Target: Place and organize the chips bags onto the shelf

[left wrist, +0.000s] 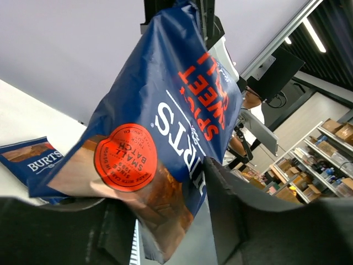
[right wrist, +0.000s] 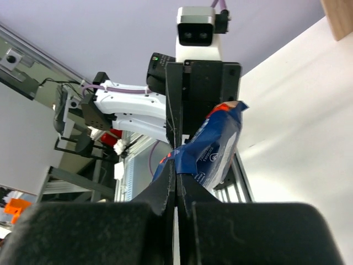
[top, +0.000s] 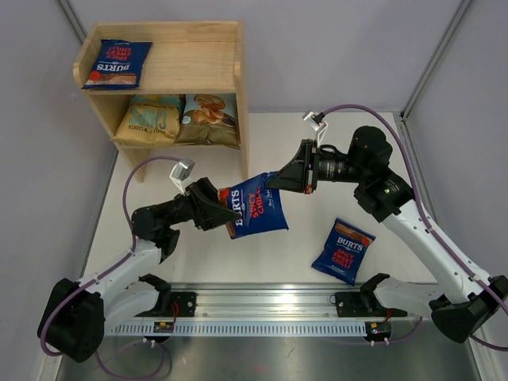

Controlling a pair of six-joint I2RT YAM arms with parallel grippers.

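Evidently a handover is in hand. A dark-blue held Burts bag (top: 255,208) hangs in the air out in front of the shelf (top: 202,59), just past its right side panel, stretched between the two grippers. The right gripper (top: 279,181) has its fingers (right wrist: 165,193) pressed together on the bag's upper edge, pinching the crinkled film flat. The left gripper (top: 216,205) sits at the bag's lower end with its fingers (left wrist: 226,215) spread to either side. In the left wrist view the bag's bottom corner dangles between them, clear of one finger, so I judge this gripper has not yet taken hold.

The next move calls for the left gripper to close on the lower part of the bag. The right gripper should let go only after that. The left arm, the one nearer the shelf, can then carry the bag in, most likely to the bare stretch of the top tier.

That top tier holds one shelved Burts bag (top: 117,63), lying flat by the shelf's left side panel. The lower tier holds the yellow-tan bag (top: 149,119) and the light-blue bag (top: 208,119) side by side and touching, filling most of its width. A loose Burts bag (top: 343,250) lies flat on the table (top: 317,151), well apart from the shelf and beyond the held one. So three bags are in and two remain.
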